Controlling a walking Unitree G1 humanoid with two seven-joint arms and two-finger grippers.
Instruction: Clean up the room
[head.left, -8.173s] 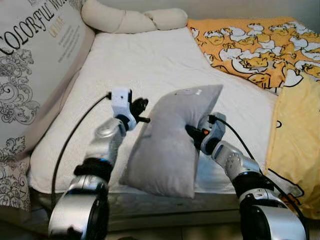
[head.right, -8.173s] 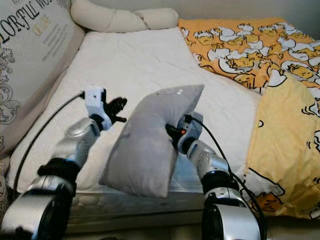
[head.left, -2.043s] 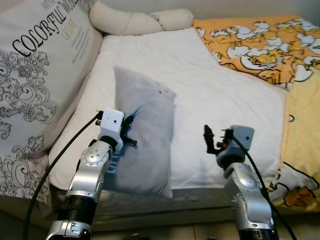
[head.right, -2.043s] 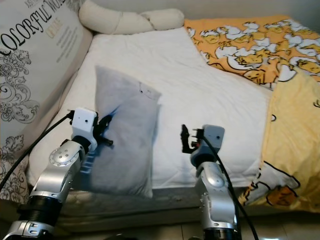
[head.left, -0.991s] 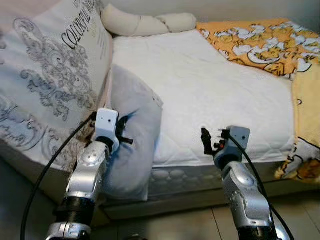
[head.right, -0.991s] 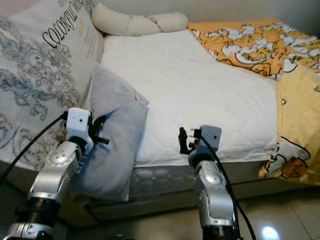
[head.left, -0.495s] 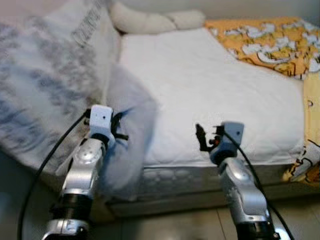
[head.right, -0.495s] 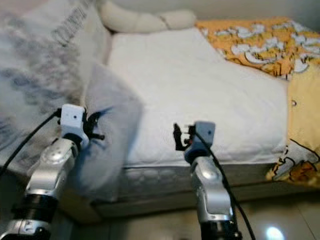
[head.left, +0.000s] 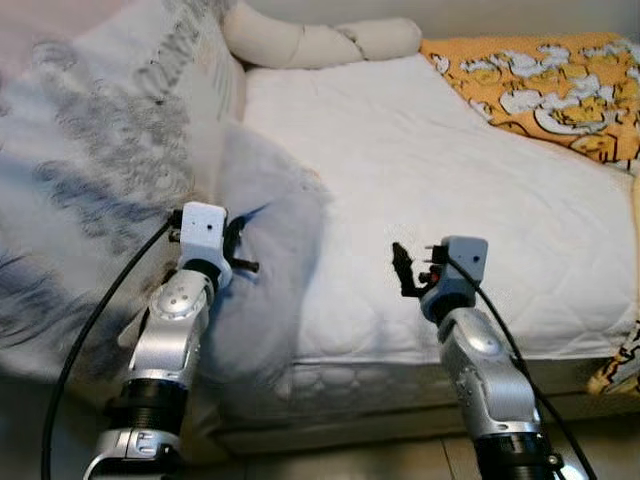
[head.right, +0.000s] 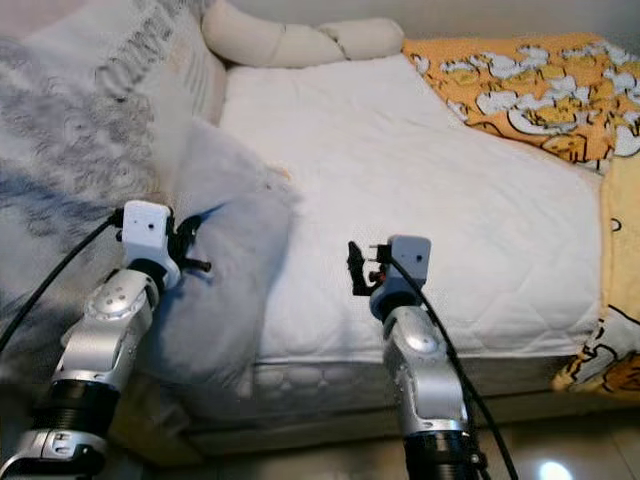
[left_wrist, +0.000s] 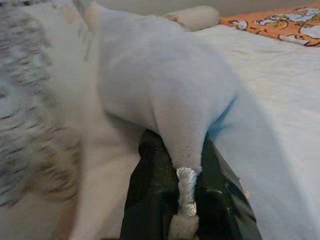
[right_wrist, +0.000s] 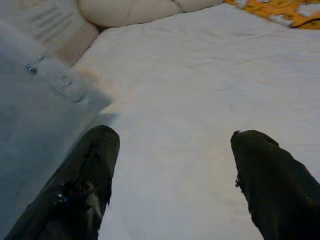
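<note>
Held up by the left gripper at the left front corner of the white mattress (head.left: 420, 170), the grey pillow (head.left: 265, 270) overhangs the mattress edge and leans against the large patterned cushion (head.left: 95, 190) that stands along the mattress's left side. The left gripper (head.left: 238, 250) is clamped on the pillow: in the left wrist view its two black fingers (left_wrist: 150, 200) pinch a fold of grey fabric together with a seam tab. The left arm reaches up from below the mattress's front edge to the pillow's left face.

The right gripper (head.left: 402, 270) hangs in the air over the front edge of the mattress, to the right of the pillow and apart from it. Its fingers (right_wrist: 90, 175) stand spread, with bare mattress surface between them.

At the head of the mattress, a cream knotted bolster (head.left: 320, 40) lies across the far edge. An orange duck-print blanket (head.left: 540, 90) covers the far right part of the mattress.
</note>
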